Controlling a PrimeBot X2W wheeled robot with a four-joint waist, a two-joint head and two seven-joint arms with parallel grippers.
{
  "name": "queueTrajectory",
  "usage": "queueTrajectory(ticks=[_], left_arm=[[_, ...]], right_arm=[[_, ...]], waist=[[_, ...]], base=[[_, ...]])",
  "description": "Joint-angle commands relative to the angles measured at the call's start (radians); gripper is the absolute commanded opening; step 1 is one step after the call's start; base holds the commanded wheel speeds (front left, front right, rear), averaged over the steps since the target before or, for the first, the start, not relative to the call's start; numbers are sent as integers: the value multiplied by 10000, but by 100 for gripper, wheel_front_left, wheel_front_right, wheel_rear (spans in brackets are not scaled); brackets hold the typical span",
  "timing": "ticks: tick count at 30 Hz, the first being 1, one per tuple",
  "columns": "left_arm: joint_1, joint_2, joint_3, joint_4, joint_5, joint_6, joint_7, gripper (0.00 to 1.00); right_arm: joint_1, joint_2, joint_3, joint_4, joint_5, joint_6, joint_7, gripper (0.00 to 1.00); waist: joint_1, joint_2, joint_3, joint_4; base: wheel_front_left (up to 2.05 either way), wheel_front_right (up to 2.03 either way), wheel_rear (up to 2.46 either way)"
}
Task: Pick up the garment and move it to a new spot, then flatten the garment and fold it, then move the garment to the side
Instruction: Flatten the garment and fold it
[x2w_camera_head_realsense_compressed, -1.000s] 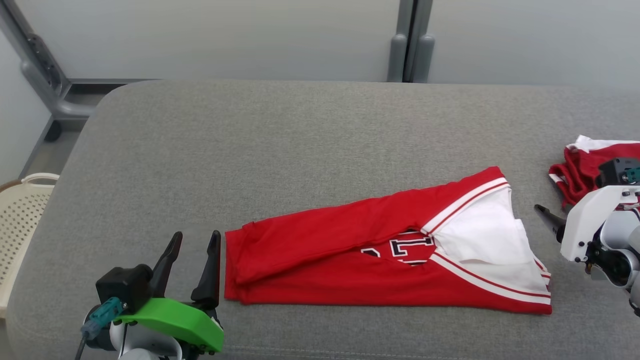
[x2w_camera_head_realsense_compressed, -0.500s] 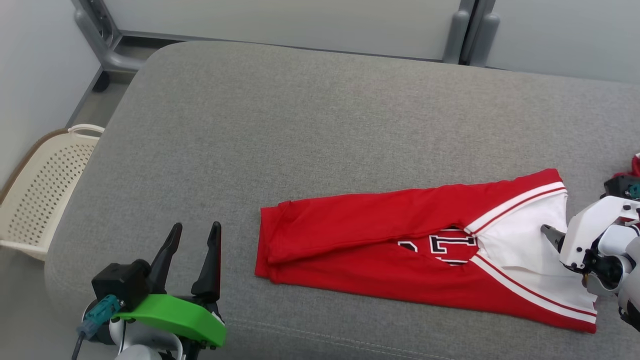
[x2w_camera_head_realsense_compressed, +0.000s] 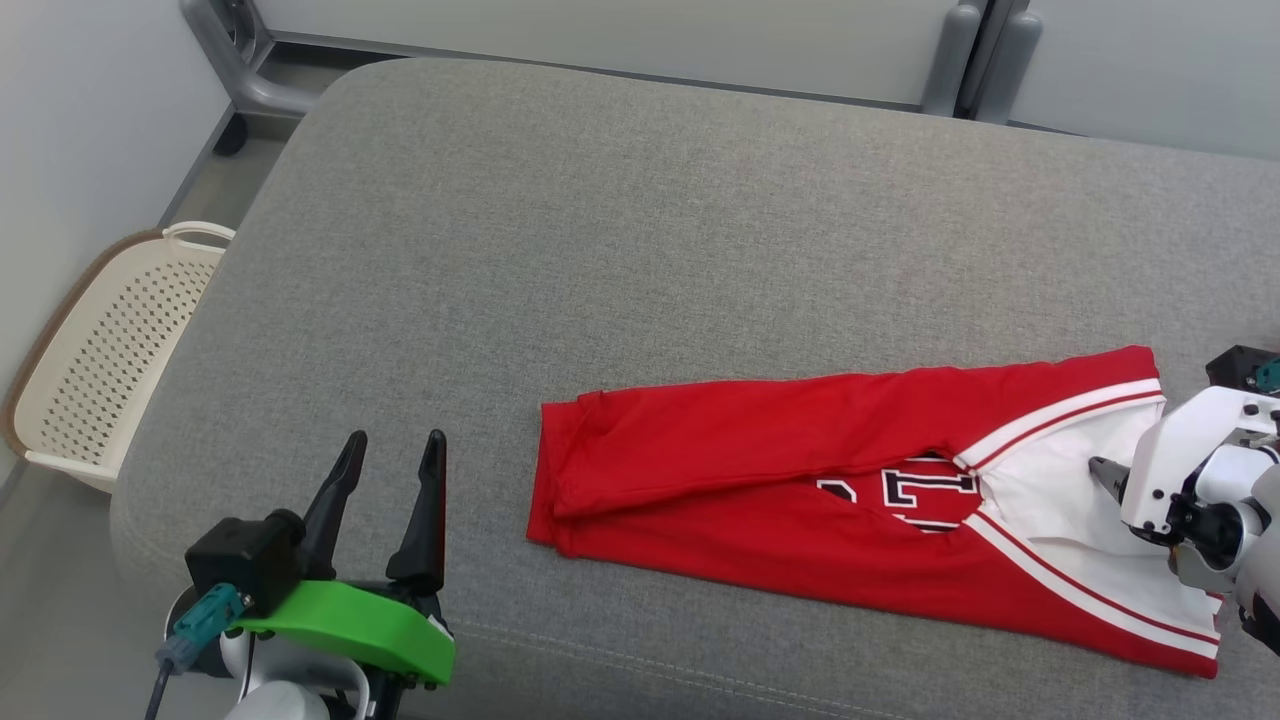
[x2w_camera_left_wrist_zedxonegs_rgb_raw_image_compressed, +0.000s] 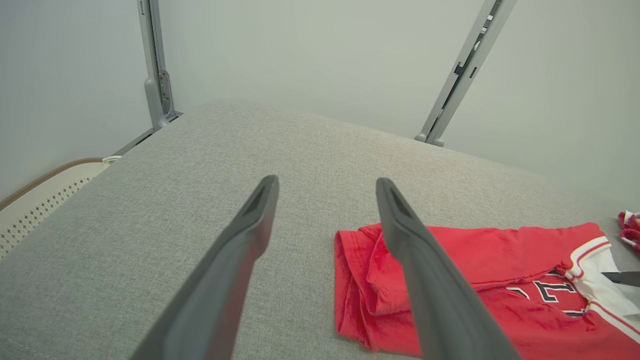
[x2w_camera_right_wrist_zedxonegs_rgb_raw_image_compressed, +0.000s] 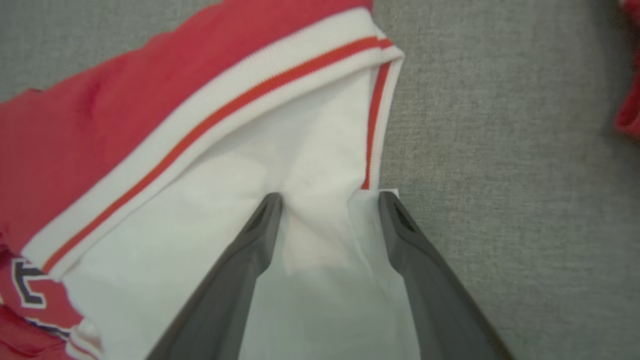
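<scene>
A grey fabric-covered surface (x2w_camera_head_realsense_compressed: 640, 220) stands before pale wall panels (x2w_camera_head_realsense_compressed: 600, 30), a cream perforated plastic basket (x2w_camera_head_realsense_compressed: 110, 340) beside it. Left tool (x2w_camera_head_realsense_compressed: 395, 440) released; right tool (x2w_camera_right_wrist_zedxonegs_rgb_raw_image_compressed: 330, 196) released over the folded red-and-white jersey (x2w_camera_head_realsense_compressed: 750, 470).

- The left tool (x2w_camera_left_wrist_zedxonegs_rgb_raw_image_compressed: 326, 182) has its two fingers wide apart, over the grey surface (x2w_camera_left_wrist_zedxonegs_rgb_raw_image_compressed: 190, 165).
- The red garment (x2w_camera_left_wrist_zedxonegs_rgb_raw_image_compressed: 480, 250) lies folded on it, partly behind one finger.
- A pale basket (x2w_camera_left_wrist_zedxonegs_rgb_raw_image_compressed: 35, 200) stands beside the surface's edge.
</scene>
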Motion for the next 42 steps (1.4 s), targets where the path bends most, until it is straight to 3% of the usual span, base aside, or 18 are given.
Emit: queueTrajectory(ticks=[1,4,5,7,8,17,42], left_arm=[[-169,53,14,-19,124,42,-71,100],[-171,69,5,-7,119,56,-75,100],[-171,69,5,-7,119,56,-75,100],[-170,87,-5,6,116,53,-66,100],[-166,99,-7,12,113,52,-57,100],[-50,229,-10,-8,91,136,53,100],[497,386,61,-262,-121,369,67,100]], right_arm=[[348,473,244,-169,-144,92,238,49],[420,505,342,-218,-263,92,193,27],[420,505,342,-218,-263,92,193,27],[422,532,383,-198,-356,92,25,14],[427,545,388,-194,-379,91,-45,0],[258,455,226,-140,-378,52,-501,0],[-1171,-1513,-43,-1407,-796,43,-287,0]], waist=[[0,0,1,-5],[0,0,-11,-20],[0,0,-11,-20],[0,0,-21,-39],[0,0,-25,-52],[0,0,-165,-360],[0,0,-869,-2128]], base=[[0,0,0],[0,0,0],[0,0,0],[0,0,0],[0,0,0],[0,0,0],[0,0,0]])
